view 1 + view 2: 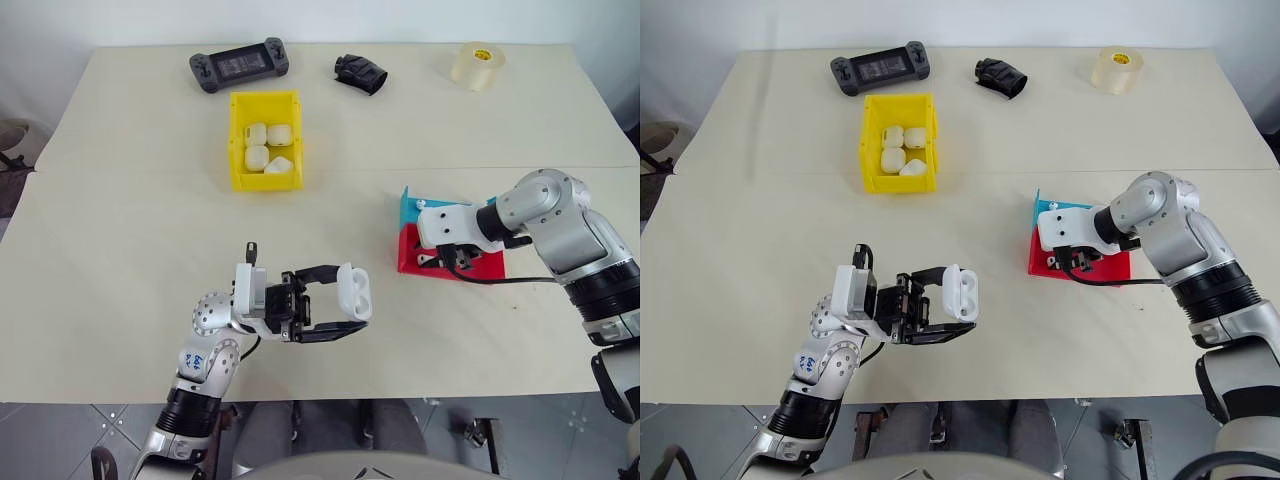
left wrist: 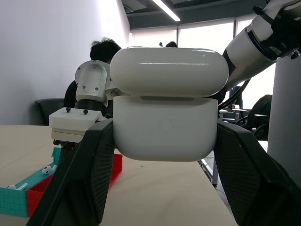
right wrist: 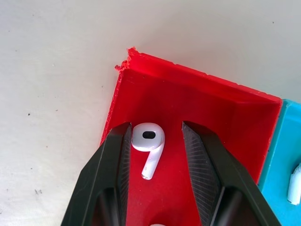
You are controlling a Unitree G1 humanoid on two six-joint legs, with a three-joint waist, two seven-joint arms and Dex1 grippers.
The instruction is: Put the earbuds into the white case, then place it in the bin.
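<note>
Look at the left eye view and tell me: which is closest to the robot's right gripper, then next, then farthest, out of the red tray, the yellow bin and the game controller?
1. Red tray: right under the right gripper, near the table's right side.
2. Yellow bin: farther back and to the left, holding white cases.
3. Game controller: farthest, at the table's back edge, left of the bin.

light: you get bright, even overhead light on the table (image 1: pixel 120 300) | shadows: soft, short | glare: ceiling strip (image 2: pixel 164 9) at 12 o'clock and windows (image 2: pixel 197 35) wash out your left wrist view; streak on the white case (image 2: pixel 167 94) | focus: background person (image 2: pixel 101 52) soft; red tray (image 3: pixel 211 108) sharp
</note>
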